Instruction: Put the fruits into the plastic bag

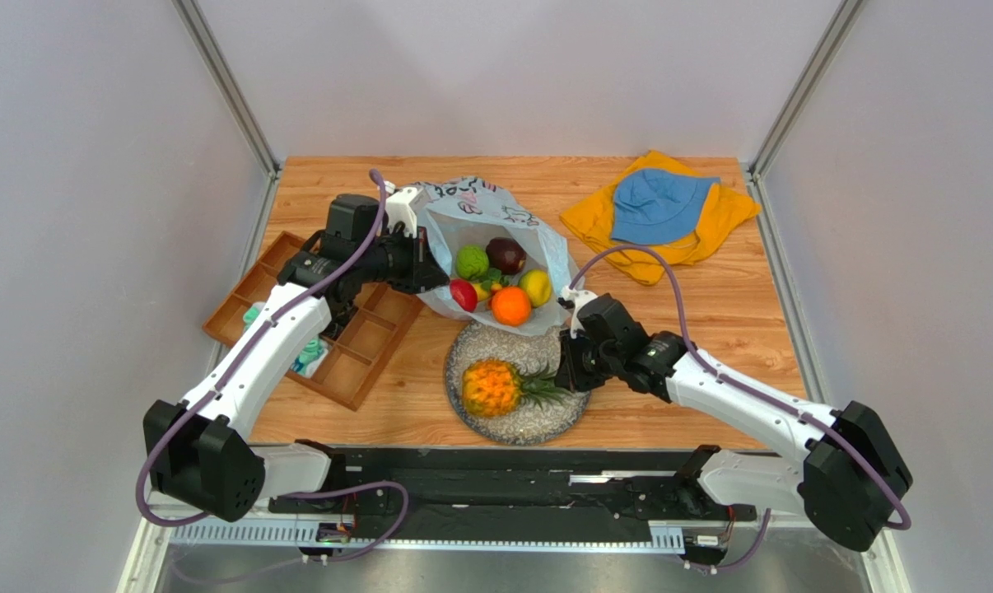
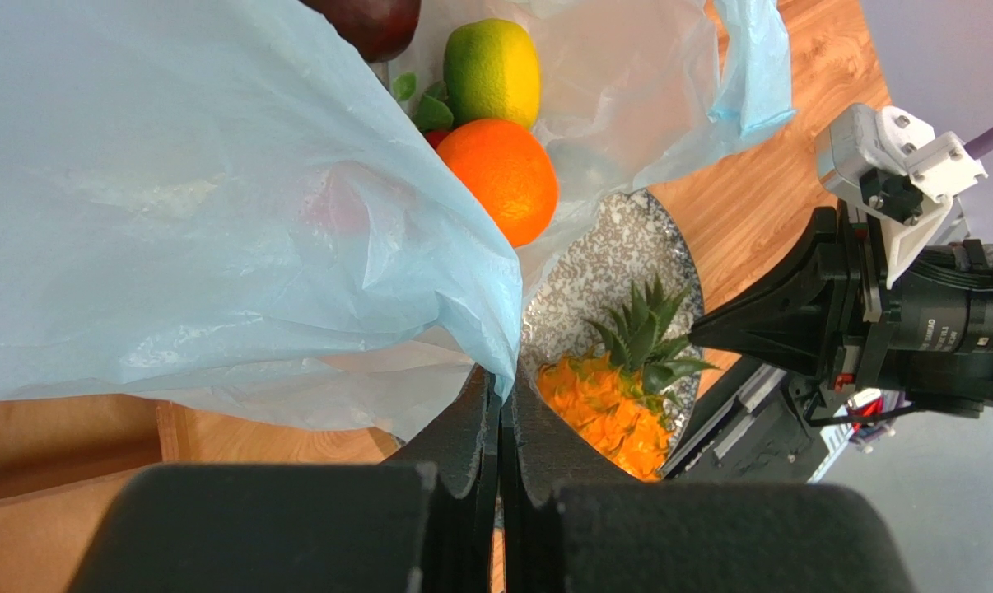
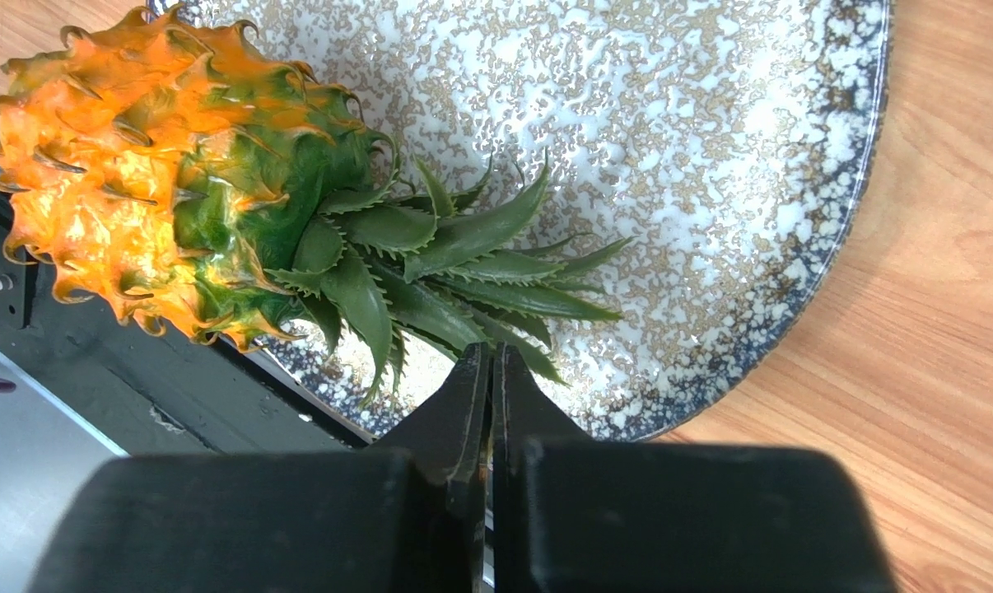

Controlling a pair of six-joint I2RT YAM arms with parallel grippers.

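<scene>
Top view, left to right. Wooden divided tray (image 1: 353, 352) sits at 9 o'clock of the plate, not part of the task.

Left fingers (image 2: 489, 414) are pressed together on the rim of the bag (image 1: 471, 195) at its 9 o'clock side, film pinched between them, mouth held up and open toward 6 o'clock. The bag is thin, soft, slippery film. It likely tears or slides out if tugged hard, so hold it by the rim or a handle loop, not the printed wall.

Inside the bag: red apple (image 1: 463, 294), green apple (image 1: 471, 262), dark maroon fruit (image 1: 505, 255), orange (image 1: 510, 305), yellow-green fruit (image 1: 536, 288). All look like small, light, hard toy pieces. The round ones are smooth and probably roll out if the mouth sags.

The pineapple (image 1: 490, 387) is the only fruit outside. It lies on its side on the speckled plate (image 1: 526, 426), just at 6 o'clock of the bag mouth, body toward 9 o'clock, leaves toward 3 o'clock. The body is bumpy and wide. The leaves look thin and bendy, a weak hold that may let it swing or slip, so gripping across the body is the safer bet.

Right fingers (image 3: 479, 383) are closed tight at the leaf tips, 3 o'clock end of the fruit. Can't tell if a leaf is actually caught.

Blue hat (image 1: 656, 204) on yellow cloth (image 1: 601, 222) lies at 1 o'clock on the counter (image 1: 712, 309), well apart.
</scene>
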